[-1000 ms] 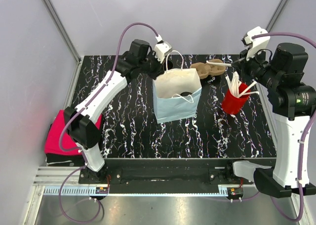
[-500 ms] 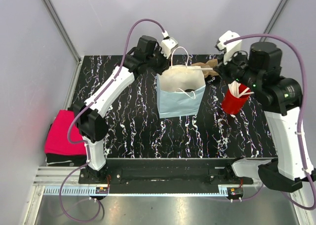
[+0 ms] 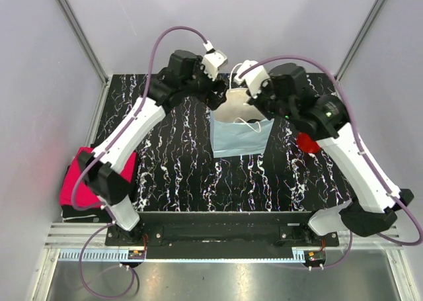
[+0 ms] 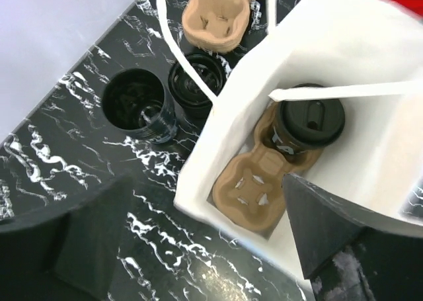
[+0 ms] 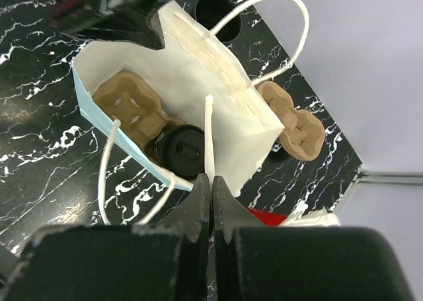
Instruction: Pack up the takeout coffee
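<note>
A light-blue paper bag (image 3: 239,132) with a white inside stands mid-table. In it lies a brown cup carrier (image 4: 254,182) holding a black-lidded coffee cup (image 4: 310,119). My left gripper (image 4: 205,241) is open, its fingers either side of the bag's back-left corner, touching nothing. My right gripper (image 5: 211,178) hangs over the bag's mouth, shut on a white straw (image 5: 209,132) that points down into the bag beside the coffee cup (image 5: 182,152). From above, the left gripper (image 3: 221,90) is at the bag's back-left rim and the right gripper (image 3: 259,101) over its back-right.
Behind the bag sit an open black cup (image 4: 135,106), a black lid (image 4: 195,79) and a second brown carrier (image 4: 221,13). A red cup (image 3: 307,142) of white straws stands right of the bag, partly under my right arm. A pink cloth (image 3: 79,182) lies at the table's front-left corner.
My left gripper has opened and let go of the bag's top. My right arm has swung left from the red cup to above the bag, carrying the straw.
</note>
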### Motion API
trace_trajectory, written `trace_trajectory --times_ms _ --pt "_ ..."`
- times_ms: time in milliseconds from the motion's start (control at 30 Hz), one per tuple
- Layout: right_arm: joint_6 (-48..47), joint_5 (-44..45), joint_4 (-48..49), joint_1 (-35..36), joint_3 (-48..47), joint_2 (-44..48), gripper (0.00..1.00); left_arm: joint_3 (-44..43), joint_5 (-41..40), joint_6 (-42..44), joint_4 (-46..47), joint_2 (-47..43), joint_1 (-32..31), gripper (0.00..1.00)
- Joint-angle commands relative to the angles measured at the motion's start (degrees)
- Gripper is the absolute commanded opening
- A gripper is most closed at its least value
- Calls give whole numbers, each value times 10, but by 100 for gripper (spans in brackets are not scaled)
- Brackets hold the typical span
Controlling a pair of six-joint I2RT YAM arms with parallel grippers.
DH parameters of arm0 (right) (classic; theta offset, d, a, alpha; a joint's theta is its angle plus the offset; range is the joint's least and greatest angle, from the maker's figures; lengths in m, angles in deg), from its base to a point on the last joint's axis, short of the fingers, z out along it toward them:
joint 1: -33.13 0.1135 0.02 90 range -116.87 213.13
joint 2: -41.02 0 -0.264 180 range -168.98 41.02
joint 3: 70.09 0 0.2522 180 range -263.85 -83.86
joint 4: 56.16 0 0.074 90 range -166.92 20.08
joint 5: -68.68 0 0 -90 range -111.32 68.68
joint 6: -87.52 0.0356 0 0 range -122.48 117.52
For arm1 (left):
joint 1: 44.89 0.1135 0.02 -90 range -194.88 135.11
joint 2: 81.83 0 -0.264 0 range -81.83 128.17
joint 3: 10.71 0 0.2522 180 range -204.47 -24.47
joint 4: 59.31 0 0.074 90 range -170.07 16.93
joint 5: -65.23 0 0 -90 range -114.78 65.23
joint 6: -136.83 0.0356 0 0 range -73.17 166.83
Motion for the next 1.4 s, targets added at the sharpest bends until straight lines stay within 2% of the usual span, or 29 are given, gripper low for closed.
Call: trace_trajectory --times_ms 0,233,567,933,1133,1367 --pt "-29 74 40 33 -15 -29 0 34 -7 -7 32 -99 11 99" --pt "-48 97 56 58 -24 -76 0 135 10 -4 26 -218 62 99" --pt "-43 138 55 99 -40 -137 0 248 49 16 1 -341 175 99" --pt "-45 160 46 121 -51 -190 0 334 116 29 -11 -397 271 99" --pt "-48 170 48 128 -49 -203 0 356 138 20 -10 -416 291 99" --pt "-50 173 51 133 -47 -215 6 381 154 16 -8 -437 296 99"
